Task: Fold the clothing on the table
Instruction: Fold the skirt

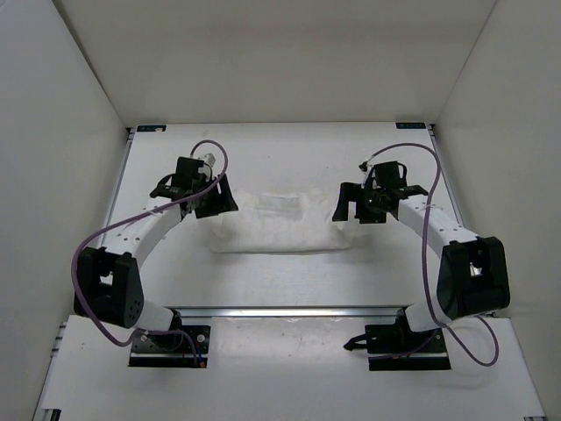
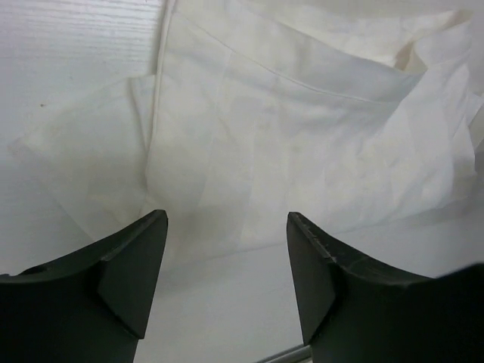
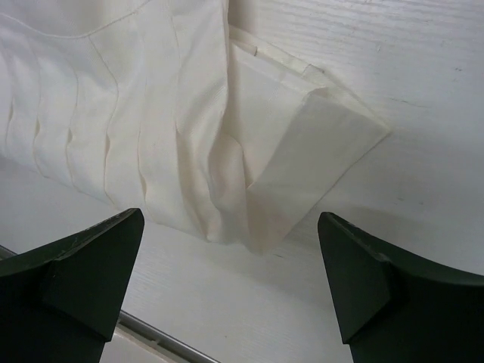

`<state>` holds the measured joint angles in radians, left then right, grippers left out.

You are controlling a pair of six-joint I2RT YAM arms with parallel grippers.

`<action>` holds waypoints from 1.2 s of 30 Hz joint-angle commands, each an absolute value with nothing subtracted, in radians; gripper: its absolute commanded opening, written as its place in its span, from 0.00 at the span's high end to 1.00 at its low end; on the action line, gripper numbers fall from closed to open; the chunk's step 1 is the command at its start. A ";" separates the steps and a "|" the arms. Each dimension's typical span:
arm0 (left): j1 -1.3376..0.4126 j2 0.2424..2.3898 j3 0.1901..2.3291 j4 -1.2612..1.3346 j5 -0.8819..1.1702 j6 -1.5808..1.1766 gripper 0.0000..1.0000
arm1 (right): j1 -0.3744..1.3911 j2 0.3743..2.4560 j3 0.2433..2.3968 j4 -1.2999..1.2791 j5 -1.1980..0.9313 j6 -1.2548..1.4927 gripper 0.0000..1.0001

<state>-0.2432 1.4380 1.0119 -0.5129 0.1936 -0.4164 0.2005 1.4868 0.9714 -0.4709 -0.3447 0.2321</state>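
Note:
The clothing [image 1: 280, 224] is a thin white wrinkled garment lying in a folded strip across the middle of the white table [image 1: 289, 153]. My left gripper [image 1: 216, 196] hangs open over its left end, with nothing between its fingers [image 2: 136, 265]; below them the cloth [image 2: 287, 144] lies flat with a layer doubled over. My right gripper [image 1: 352, 207] stands wide open over the right end, also holding nothing. In the right wrist view the cloth [image 3: 189, 136] shows pleats and a tucked corner beyond the open fingers [image 3: 355, 280].
White walls enclose the table on three sides. Aluminium rails run along its edges, the near one [image 1: 289, 310] just in front of the arm bases. Purple cables loop off both arms.

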 commanded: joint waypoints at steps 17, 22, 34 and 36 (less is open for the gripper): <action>-0.224 1.509 0.922 -0.456 0.118 -0.397 0.80 | 0.258 1.582 0.945 -0.451 -0.271 0.227 0.06; -0.248 1.505 0.953 -0.439 0.198 -0.414 1.00 | 0.249 1.598 0.939 -0.448 -0.268 0.230 0.19; -0.276 1.578 0.853 -0.186 0.414 -0.586 1.00 | 0.218 1.586 0.920 -0.446 -0.290 0.253 0.28; -0.270 1.598 0.828 -0.154 0.434 -0.606 1.00 | 0.213 1.577 0.911 -0.453 -0.291 0.253 0.24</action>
<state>-0.2764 1.5745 0.8619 -0.2317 0.3676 -0.5526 0.2245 1.5959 0.9207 -0.4587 -0.2890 0.2462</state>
